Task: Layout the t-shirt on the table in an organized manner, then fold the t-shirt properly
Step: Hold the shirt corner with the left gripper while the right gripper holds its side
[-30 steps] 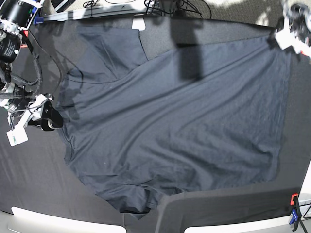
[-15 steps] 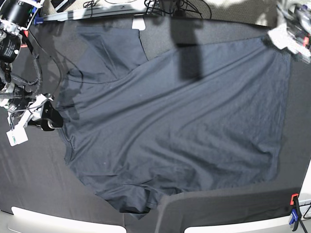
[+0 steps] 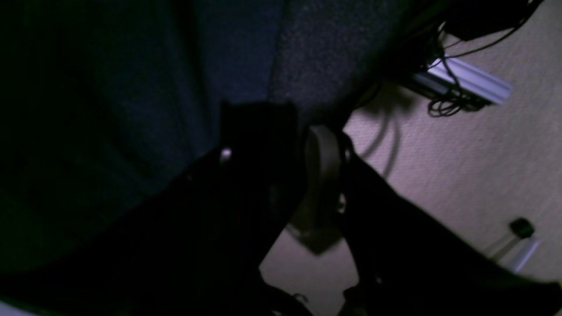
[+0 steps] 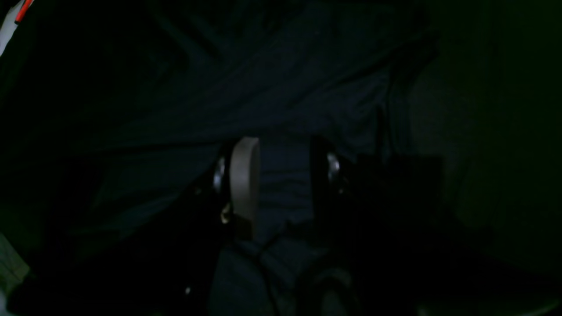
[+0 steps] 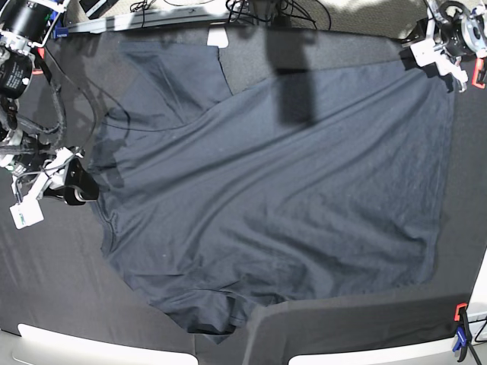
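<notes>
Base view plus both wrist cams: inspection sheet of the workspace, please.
Surface: table under black creased cloth, pale rim at near edge.
Job's things: t-shirt spread mostly flat; one sleeve at far left, near hem bunched.
Clutter: white label at far edge; red and blue clamp.
Grippers: right gripper at the shirt's left edge, nothing between its jaws; left gripper at far right corner, grip unclear.
Cables: black bundle beyond far edge.
Surroundings: beige floor.

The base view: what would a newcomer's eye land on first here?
A big slate-blue t-shirt sprawls wrinkled across most of the black-clothed table. Robot arms flank it: the right gripper at the shirt's left edge, the left gripper over its far right corner. A red and blue clamp marks the near right rim.
</notes>
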